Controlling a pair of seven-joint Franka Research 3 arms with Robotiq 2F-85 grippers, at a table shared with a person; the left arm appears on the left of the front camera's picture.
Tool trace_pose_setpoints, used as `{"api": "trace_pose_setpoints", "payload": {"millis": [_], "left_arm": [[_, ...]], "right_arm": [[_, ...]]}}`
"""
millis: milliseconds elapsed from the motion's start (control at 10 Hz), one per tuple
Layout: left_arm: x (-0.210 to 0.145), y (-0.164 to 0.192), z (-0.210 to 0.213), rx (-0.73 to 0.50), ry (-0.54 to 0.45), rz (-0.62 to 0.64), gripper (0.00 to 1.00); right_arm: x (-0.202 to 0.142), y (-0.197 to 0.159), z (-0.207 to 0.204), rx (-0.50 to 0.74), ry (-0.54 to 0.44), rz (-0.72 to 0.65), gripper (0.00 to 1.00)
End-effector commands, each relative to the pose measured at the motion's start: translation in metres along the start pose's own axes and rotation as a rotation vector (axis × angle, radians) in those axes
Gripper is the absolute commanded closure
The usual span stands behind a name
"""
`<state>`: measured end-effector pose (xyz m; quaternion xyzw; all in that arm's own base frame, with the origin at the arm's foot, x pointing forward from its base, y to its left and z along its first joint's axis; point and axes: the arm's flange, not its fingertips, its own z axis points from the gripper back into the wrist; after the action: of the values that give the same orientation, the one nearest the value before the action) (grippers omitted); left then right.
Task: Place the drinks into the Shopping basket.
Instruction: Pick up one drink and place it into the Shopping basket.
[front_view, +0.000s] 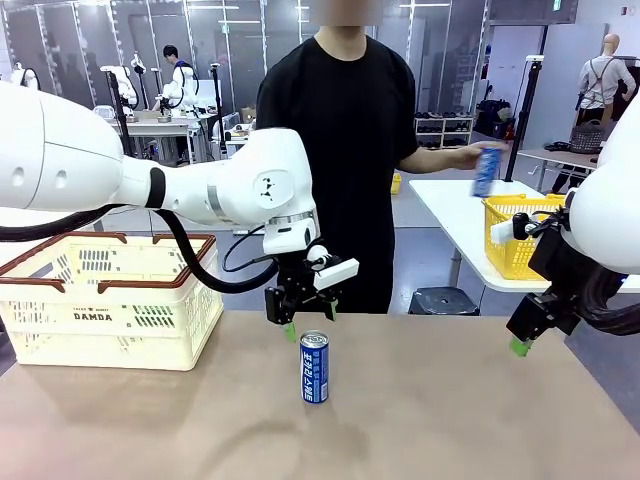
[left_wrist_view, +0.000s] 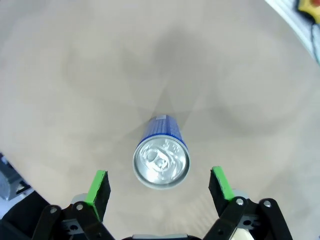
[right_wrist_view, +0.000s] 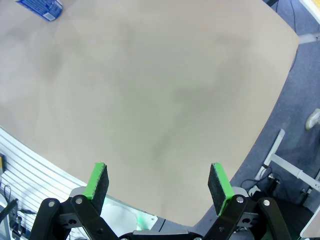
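Left claw (front_view: 308, 320), spread wide, hovers just above the upright blue drink can (front_view: 314, 367) on the worktop (front_view: 450, 400), lined up to straddle it; the DAMDA shopping basket (front_view: 110, 320) stands well left, and the right claw (right_wrist_view: 160, 182) hangs spread.

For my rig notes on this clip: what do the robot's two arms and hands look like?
The left arm and right arm are glossy white with rounded joints. A small dark logo marks one left joint, and a black cable loops beneath that arm. The left hand and right hand are black two-finger units with bright green pads at the tips.
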<state>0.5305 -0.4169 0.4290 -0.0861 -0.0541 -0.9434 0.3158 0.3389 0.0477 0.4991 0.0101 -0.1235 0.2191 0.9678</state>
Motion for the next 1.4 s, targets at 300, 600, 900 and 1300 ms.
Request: {"api": "trace_pose_setpoints", "payload": {"millis": [300, 600, 900, 1300], "left_arm": [[0.003, 0.016, -0.023, -0.079, 0.075, 0.037, 0.0], [0.003, 0.018, -0.036, -0.064, 0.051, 0.041, 0.0], [0.002, 0.017, -0.051, -0.075, 0.049, 0.073, 0.0], [0.004, 0.018, -0.059, -0.04, 0.056, 0.069, 0.11]], "right_arm": [[-0.002, 0.0, -0.001, 0.008, 0.0, 0.002, 0.0], [-0.002, 0.0, -0.001, 0.008, 0.0, 0.002, 0.0], [-0.002, 0.0, -0.001, 0.008, 0.0, 0.002, 0.0], [-0.002, 0.0, -0.001, 0.008, 0.0, 0.002, 0.0]]}}
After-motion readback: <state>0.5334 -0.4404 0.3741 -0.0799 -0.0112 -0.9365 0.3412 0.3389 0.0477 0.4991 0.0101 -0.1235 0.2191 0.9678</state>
